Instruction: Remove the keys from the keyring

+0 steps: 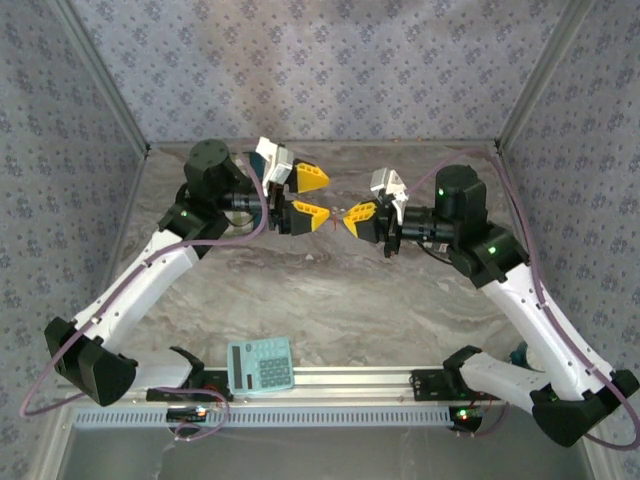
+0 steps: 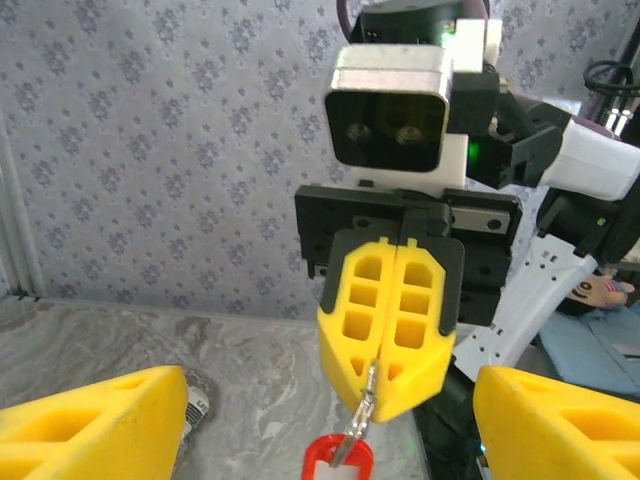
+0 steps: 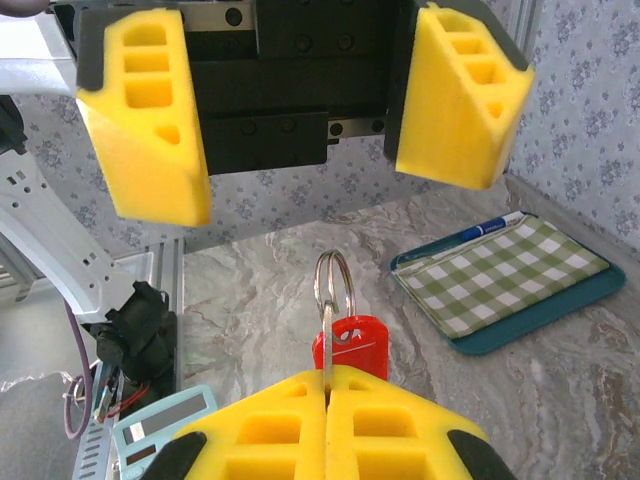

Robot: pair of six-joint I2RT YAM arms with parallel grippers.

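My right gripper [image 3: 326, 385] is shut on the thin metal blade of the keys [image 3: 326, 335], seen edge-on. The silver keyring [image 3: 334, 283] stands just beyond its fingertips, with a red tag [image 3: 352, 345] hanging from it. In the left wrist view the same metal blade [image 2: 365, 395] sticks out of the shut yellow fingers [image 2: 385, 330], and the red tag [image 2: 338, 460] dangles below. My left gripper [image 1: 315, 195] faces the right gripper [image 1: 352, 218] above the table's middle. It is open and holds nothing. Its fingers [image 3: 145, 110] stand apart, short of the ring.
A teal calculator [image 1: 261, 365] lies at the near edge by the rail. A green checked pouch on a teal tray [image 3: 500, 275] with a pen lies on the marble table. A small grey cylinder [image 2: 198, 405] rests beside my left finger. Patterned walls enclose the table.
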